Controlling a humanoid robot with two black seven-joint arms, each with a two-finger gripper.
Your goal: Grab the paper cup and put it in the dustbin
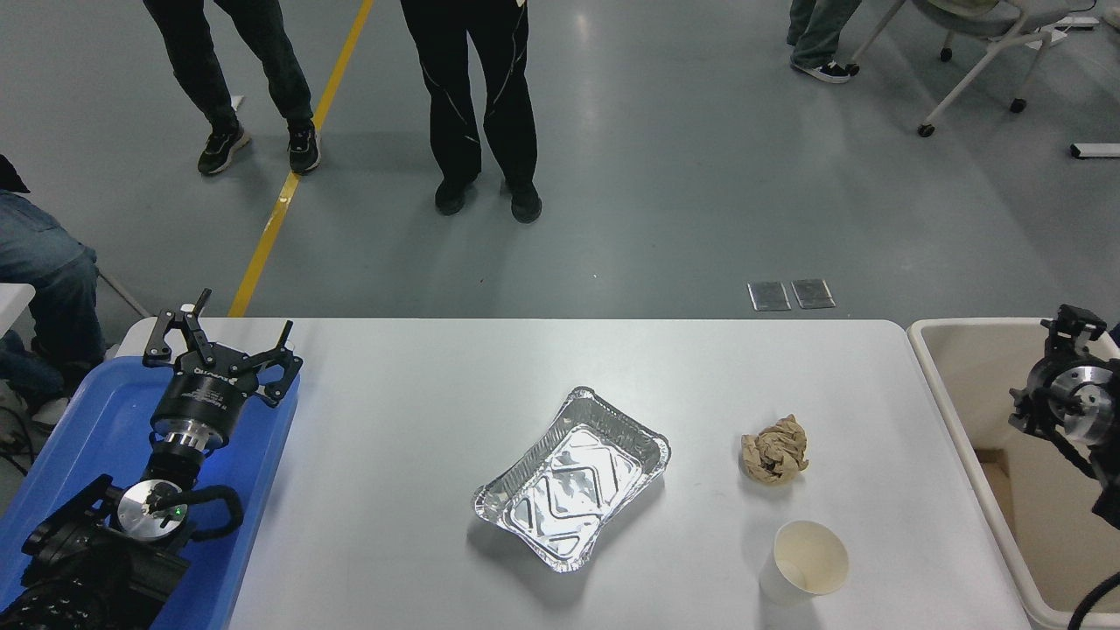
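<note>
The paper cup [807,560] stands upright on the white table [411,437] near its front right, open and showing a cream inside. The dustbin [954,437] stands off the table's right end, its rim level with the tabletop. My right gripper [1071,329] hangs above the dustbin at the right edge, well to the right of the cup and further back; only its wrist and part of the hand show. My left gripper [223,337] is open and parked over the blue tray [96,420] at the lower left.
A crumpled brown paper ball [774,448] lies just behind the cup. A foil tray [573,479] sits at the table's middle. Two people stand on the floor beyond the far edge, and another sits at the left edge.
</note>
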